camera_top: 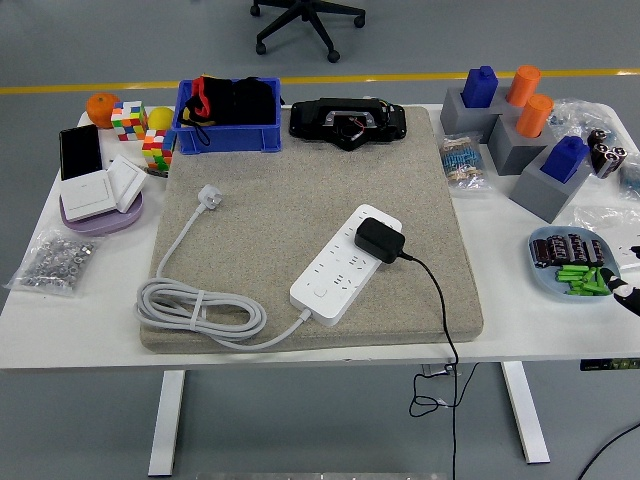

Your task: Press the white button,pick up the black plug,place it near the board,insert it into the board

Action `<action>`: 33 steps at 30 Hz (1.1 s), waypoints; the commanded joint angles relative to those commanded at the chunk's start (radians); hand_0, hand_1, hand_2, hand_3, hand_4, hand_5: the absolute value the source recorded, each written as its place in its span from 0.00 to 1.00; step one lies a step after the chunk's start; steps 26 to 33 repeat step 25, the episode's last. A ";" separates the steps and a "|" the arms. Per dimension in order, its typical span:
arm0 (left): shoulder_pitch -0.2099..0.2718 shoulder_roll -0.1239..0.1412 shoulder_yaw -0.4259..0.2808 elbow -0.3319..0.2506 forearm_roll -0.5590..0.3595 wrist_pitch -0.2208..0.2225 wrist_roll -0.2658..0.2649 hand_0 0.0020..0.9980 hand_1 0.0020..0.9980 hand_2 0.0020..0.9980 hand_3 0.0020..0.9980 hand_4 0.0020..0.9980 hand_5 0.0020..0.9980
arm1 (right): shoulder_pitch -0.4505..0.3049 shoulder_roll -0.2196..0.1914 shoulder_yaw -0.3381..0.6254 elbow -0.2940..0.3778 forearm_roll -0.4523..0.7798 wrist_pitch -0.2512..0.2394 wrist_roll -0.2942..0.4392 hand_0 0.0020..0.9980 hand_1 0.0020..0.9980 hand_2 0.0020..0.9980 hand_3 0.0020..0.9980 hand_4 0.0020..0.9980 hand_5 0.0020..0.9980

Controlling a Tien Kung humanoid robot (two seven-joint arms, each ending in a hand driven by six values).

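A white power strip (345, 265) lies diagonally on a grey mat (300, 190) in the middle of the table. The black plug (379, 240) sits in a socket at the strip's upper right end, and its black cord (440, 310) runs off the table's front edge. The strip's white button (320, 292) is near its lower left end. Its white cable (195, 310) is coiled at the mat's front left. Only a fingertip of my right hand (628, 294) shows at the right edge, far from the strip. The left hand is out of view.
A blue bin (228, 115) and a black device (347, 122) stand at the mat's far edge. Cubes, an orange ball and switch panels (100, 185) are at the left. Grey blocks with blue and orange pegs (520, 130) and a blue plate (572, 264) of parts are at the right.
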 joint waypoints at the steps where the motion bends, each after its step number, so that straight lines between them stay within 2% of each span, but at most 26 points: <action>1: 0.000 0.000 -0.001 0.000 0.001 0.000 0.000 0.69 0.68 0.66 0.68 0.56 0.20 | 0.001 0.000 0.001 0.000 0.000 0.000 0.000 0.76 0.75 0.69 0.67 0.89 0.31; 33: -0.001 -0.001 0.002 0.000 -0.004 0.000 0.000 0.69 0.68 0.66 0.69 0.56 0.20 | 0.002 -0.001 -0.002 -0.002 0.001 0.002 0.000 0.75 0.74 0.69 0.66 0.89 0.30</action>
